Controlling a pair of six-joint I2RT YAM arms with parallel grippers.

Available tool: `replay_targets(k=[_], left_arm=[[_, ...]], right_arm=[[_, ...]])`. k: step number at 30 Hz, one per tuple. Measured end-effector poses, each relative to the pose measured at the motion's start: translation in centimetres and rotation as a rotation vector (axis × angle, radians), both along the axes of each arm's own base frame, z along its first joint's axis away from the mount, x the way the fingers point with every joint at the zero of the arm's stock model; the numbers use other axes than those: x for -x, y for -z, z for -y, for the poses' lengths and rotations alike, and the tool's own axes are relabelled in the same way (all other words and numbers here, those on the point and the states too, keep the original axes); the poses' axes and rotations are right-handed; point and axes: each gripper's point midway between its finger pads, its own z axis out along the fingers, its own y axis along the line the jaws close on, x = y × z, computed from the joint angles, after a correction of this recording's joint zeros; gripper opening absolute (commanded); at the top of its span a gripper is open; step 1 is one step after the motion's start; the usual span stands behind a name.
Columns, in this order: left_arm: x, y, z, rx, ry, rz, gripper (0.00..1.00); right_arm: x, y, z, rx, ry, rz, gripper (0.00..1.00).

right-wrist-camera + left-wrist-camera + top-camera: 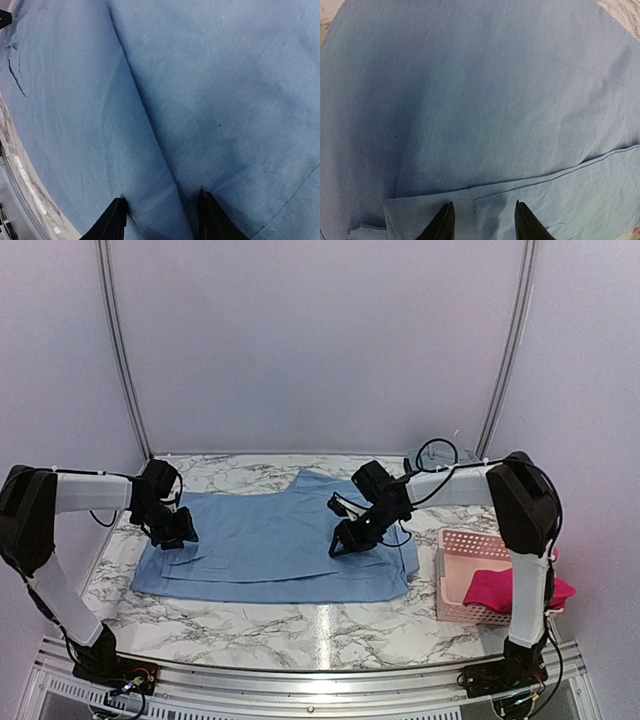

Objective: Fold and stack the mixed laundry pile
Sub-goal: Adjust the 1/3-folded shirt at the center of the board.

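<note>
The light blue shirt lies spread and partly folded on the marble table. My left gripper is open, its tips down on the shirt's left part beside a hem seam; it shows in the left wrist view. My right gripper is open, its tips pressing on the shirt's right part astride a fold ridge; it shows in the right wrist view. The magenta-red garment lies bunched in the pink basket at the right, partly behind the right arm.
The marble table has bare surface in front of the shirt. The table's near edge is a metal rail. White walls and two metal poles close the back. The right arm's upright link stands over the basket.
</note>
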Motion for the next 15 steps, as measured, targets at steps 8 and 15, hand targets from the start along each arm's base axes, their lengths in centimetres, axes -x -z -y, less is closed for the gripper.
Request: replay_targets(k=[8, 15], left_arm=[[4.1, 2.3, -1.7, -0.03, -0.076, -0.064, 0.32], [7.4, 2.4, -2.6, -0.02, -0.125, -0.064, 0.36]], right_arm=[[2.2, 1.1, 0.3, -0.023, -0.027, -0.017, 0.43], [9.1, 1.0, -0.3, -0.029, -0.132, -0.065, 0.45]])
